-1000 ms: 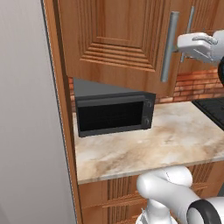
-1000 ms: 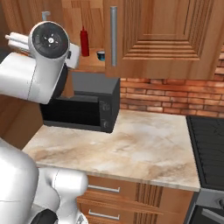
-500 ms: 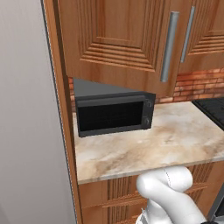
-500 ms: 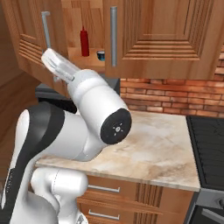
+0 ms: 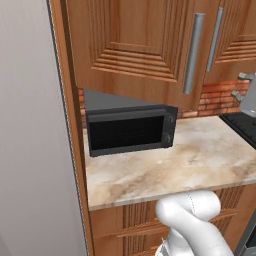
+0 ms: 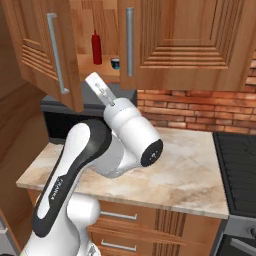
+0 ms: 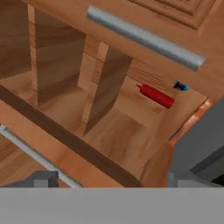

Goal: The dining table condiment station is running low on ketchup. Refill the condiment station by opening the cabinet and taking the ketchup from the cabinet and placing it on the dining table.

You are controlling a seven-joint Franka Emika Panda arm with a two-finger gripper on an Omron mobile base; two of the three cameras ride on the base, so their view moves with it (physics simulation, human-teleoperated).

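The cabinet (image 6: 175,40) is a reddish-brown wall unit, and its left door (image 6: 45,50) stands swung open. On its light wood shelf stands the ketchup (image 6: 96,47), a slim red bottle, upright beside a small dark blue cup (image 6: 115,63). My gripper (image 6: 93,81) sits just below the shelf's front edge, pointing up toward the opening and apart from the bottle. In the rolled hand view the ketchup (image 7: 156,96) lies far ahead, and my gripper (image 7: 109,180) is open with nothing between its fingertips. The dining table is out of view.
A black microwave (image 5: 130,130) sits on the marble counter (image 5: 175,170) under the cabinet. A dark stovetop (image 6: 237,165) lies to the right, and a tall grey panel (image 5: 35,150) walls off the left. The right door's grey bar handle (image 7: 144,37) crosses the hand view.
The arm has folded and swung. The hand has come away from the open door, moving right and down to below the shelf. The fingers have spread wider. The door stays open.
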